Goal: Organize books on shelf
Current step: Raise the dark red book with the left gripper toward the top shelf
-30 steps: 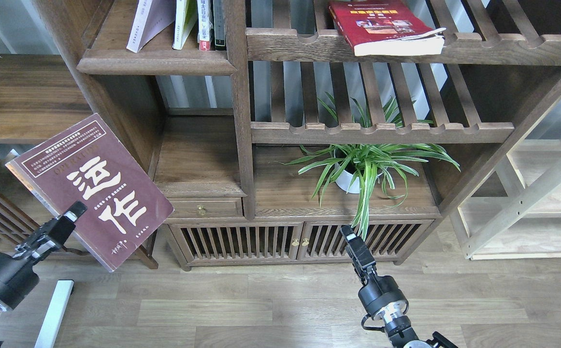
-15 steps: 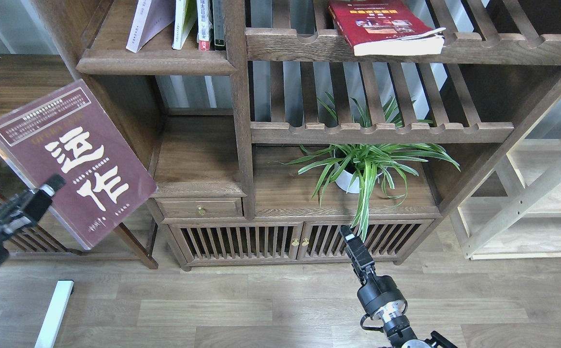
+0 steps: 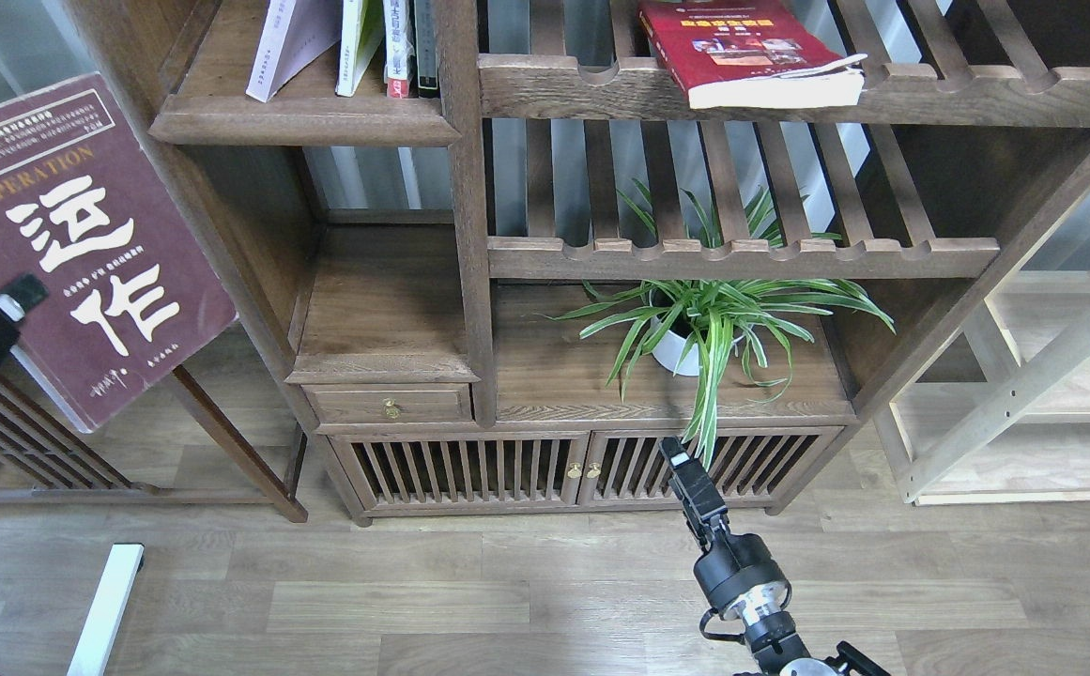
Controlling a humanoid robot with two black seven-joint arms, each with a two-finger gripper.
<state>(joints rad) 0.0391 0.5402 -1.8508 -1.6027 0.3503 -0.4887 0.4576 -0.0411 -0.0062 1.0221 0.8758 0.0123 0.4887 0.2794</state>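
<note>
Head view, dark bookcase (image 3: 469, 282) fills most of frame, pale light-wood frame (image 3: 1023, 376) at right, wood-plank floor (image 3: 507, 591) below. Upper left of bookcase: solid dark shelf (image 3: 305, 117) with rounded front edge, holding a short row of books, lavender-white paperback (image 3: 286, 42) leaning right at its left end, a white-and-green one (image 3: 357, 42) next, then thin spines (image 3: 408, 47) upright against the post. Maroon book (image 3: 66, 244) with big cream characters and "OPERATION" on cover is in the air at far left, left of and below the shelf, cover facing camera, tilted, top edge about level with the shelf board, not touching it. Left gripper (image 3: 0, 314) at left frame edge clamps that book at its lower left edge; one finger tip lies over the cover, the other is hidden behind. Red book (image 3: 742, 47) with yellow band lies flat on top slatted rack (image 3: 789, 89), pages toward camera, corner overhanging front rail. Spider plant (image 3: 713, 314) in white pot sits on cabinet top under lower slatted rack. Right gripper (image 3: 685, 469) low centre, in front of cabinet doors (image 3: 554, 469), pointing up, holding nothing; seen end-on and dark, cannot tell finger gap. White bar (image 3: 108, 606) on floor bottom left.
</note>
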